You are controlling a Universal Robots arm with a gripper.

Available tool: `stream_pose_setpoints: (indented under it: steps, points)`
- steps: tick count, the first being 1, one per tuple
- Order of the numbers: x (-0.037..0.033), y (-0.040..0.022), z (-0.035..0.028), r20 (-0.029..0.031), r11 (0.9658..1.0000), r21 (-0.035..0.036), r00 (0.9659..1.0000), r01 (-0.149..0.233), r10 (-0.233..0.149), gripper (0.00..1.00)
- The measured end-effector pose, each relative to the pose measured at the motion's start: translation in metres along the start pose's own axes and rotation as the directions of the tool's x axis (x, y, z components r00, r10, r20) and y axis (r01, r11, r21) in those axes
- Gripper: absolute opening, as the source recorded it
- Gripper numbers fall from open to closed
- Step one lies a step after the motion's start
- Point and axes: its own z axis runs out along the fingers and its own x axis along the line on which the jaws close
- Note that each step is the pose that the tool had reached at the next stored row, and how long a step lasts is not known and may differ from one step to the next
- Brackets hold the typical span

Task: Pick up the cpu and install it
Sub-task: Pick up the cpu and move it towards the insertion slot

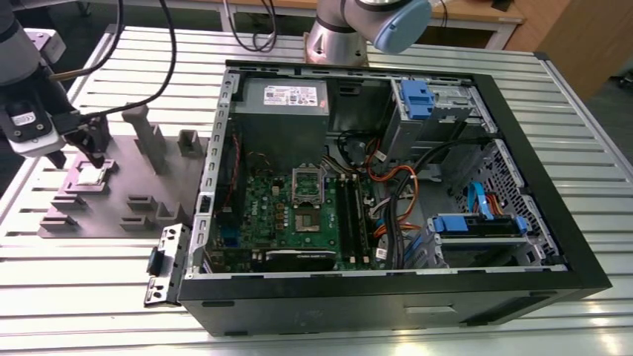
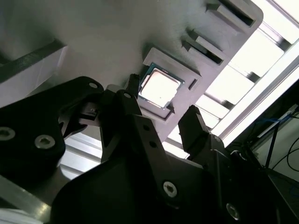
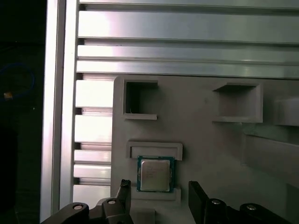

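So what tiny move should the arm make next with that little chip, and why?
Probably lower straight down. In the first wrist view the cpu lies flat in its pocket on the grey fixture. The gripper hangs over it with its jaws open, one on each side, apparently not touching it. Going lower would bring them level with its edges before closing.

My hand (image 1: 79, 159) hovers, fingers spread, just above the cpu (image 1: 92, 176) in the grey fixture (image 1: 104, 220) beside the open computer case (image 1: 396, 304).
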Motion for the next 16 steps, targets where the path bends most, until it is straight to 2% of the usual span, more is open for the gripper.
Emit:
stream_pose_setpoints:
  steps: [3,11,16]
  points:
    - [-0.0001,-0.0001,0.0041,-0.0002,0.9998,-0.0021,0.9998,0.022,-0.022,0.6]
    - [0.0009,0.0018,0.0181,0.0,0.9997,-0.003,0.9997,0.023,-0.023,0.6]
    - [0.0028,0.0023,0.022,0.0009,0.9997,-0.0037,0.9997,0.023,-0.023,0.62]
